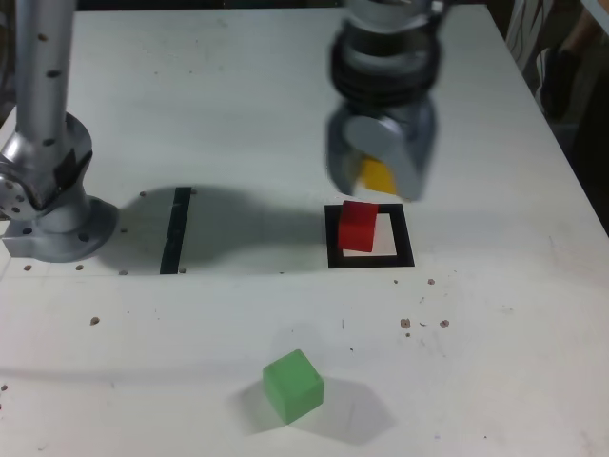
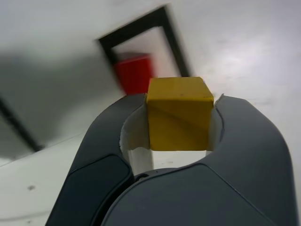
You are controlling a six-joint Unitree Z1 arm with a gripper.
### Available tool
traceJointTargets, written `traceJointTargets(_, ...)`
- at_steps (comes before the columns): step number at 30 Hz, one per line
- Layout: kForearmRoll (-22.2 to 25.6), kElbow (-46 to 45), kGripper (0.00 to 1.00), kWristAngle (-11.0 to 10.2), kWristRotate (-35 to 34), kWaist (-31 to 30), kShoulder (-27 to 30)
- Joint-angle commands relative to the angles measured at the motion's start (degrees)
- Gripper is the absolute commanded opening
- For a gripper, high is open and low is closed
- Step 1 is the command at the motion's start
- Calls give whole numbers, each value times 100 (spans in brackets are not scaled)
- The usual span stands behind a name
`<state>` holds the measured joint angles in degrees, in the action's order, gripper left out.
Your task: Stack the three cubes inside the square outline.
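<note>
Table (image 1: 495, 381): white, speckled. Gripper (image 1: 379, 176): above the outline's far edge, clamped on the yellow cube (image 1: 378, 174). Outline (image 1: 406, 238): black frame, white centre. Strip (image 1: 177, 228): black, to the exterior view's left. Green cube (image 1: 292, 384): near front edge, well apart. Red cube (image 1: 359, 226): inside outline, toward its left side.

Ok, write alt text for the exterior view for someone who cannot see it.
A robot gripper holds a yellow cube above a red cube that sits inside a black square outline on a white table. A green cube lies apart, nearer the camera, and a thin black strip lies toward the exterior view's left.
</note>
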<state>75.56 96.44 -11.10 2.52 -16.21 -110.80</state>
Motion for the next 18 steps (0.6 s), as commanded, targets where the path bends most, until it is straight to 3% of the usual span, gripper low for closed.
traceJointTargets(1, -19, -191, 16, -22, -52, 24, 210)
traceJointTargets(10, -389, -851, 16, 270, -311, 191, 298)
traceJointTargets(18, -404, -913, 16, 291, -668, 219, 80)
